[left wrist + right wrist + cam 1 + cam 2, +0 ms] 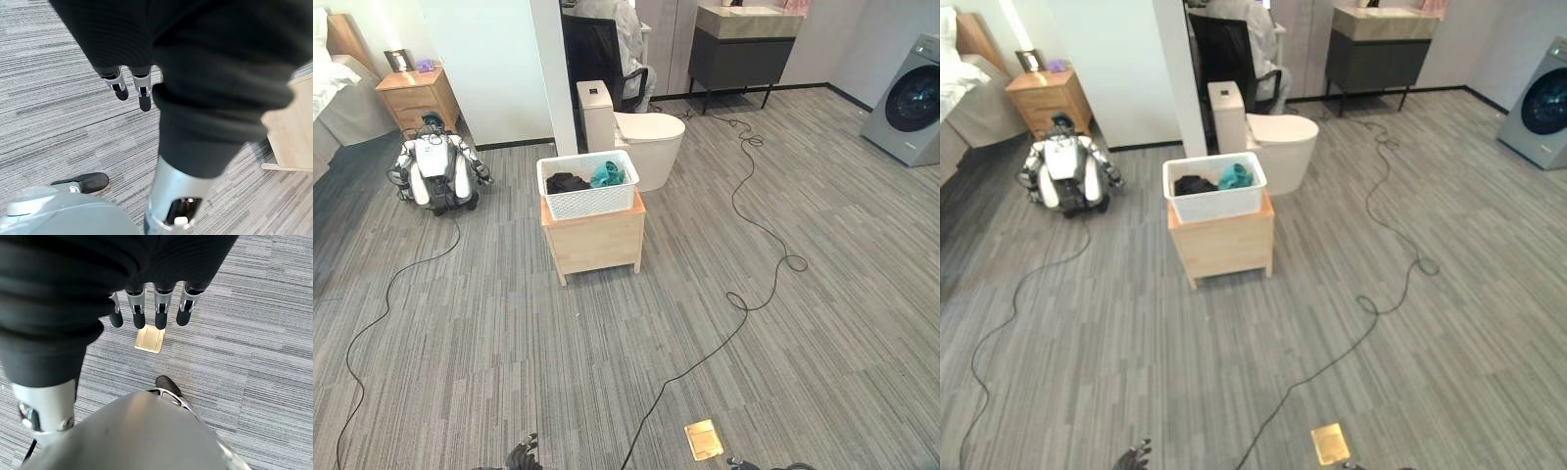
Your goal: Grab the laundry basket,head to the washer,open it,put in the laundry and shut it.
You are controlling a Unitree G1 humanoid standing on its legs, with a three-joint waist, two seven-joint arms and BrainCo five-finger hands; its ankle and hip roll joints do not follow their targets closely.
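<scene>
Nearest, the left robot hand [131, 87] and right robot hand [149, 308] hang with fingers straight, holding nothing. Farther ahead, the laundry basket [588, 185] sits on a small wooden bench [595, 238]. The washer [907, 101] stands far right. Walk in squarely, stopping close enough to reach both basket rims.

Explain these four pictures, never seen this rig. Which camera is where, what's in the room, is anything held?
A two-legged humanoid robot took them. The two wide pictures come from its head, looking down at the carpet. The two close ones come from wrist cameras, looking along the left hand and right hand; both hang with straight fingers and hold nothing. Ahead, a white laundry basket with dark and teal clothes sits on a small wooden cabinet. The washer stands far right. Another robot sits by the wooden nightstand.
</scene>
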